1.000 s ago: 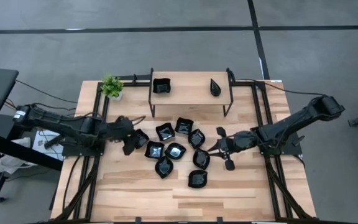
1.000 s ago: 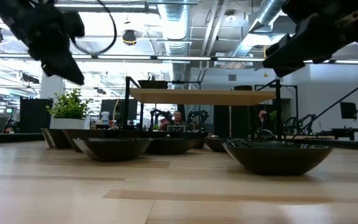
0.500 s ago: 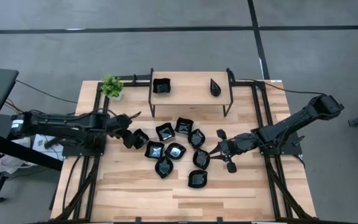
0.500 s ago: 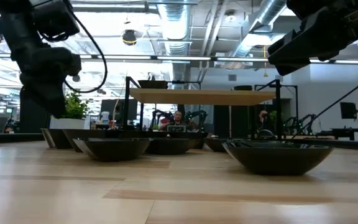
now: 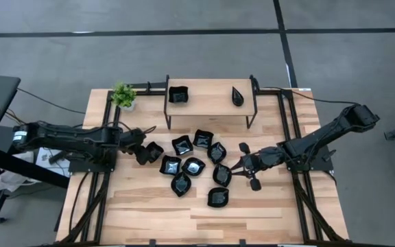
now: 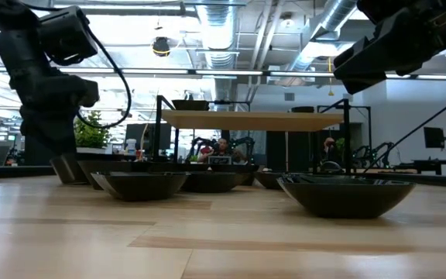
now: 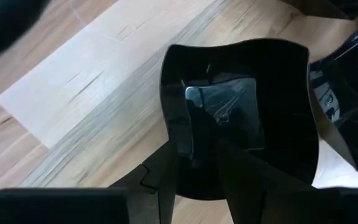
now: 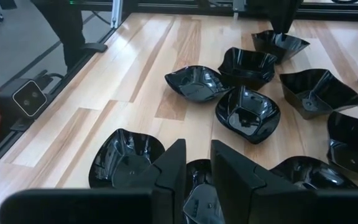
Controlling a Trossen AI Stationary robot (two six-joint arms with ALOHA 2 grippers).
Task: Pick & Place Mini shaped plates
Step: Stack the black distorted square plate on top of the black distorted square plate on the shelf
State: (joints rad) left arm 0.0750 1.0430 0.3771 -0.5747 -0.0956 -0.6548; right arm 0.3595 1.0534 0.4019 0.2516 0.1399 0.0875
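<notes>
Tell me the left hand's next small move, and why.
Probably close the left hand on the square plate. The left wrist view shows its fingers apart at the plate's near rim. The low view shows it down near table level at the cluster's left end, so little descent seems left. The right hand waits by the cluster's right side.

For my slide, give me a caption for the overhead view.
Two arms flank a cluster of mini shaped plates; left hand at the leftmost plate, two more on the shelf.
</notes>
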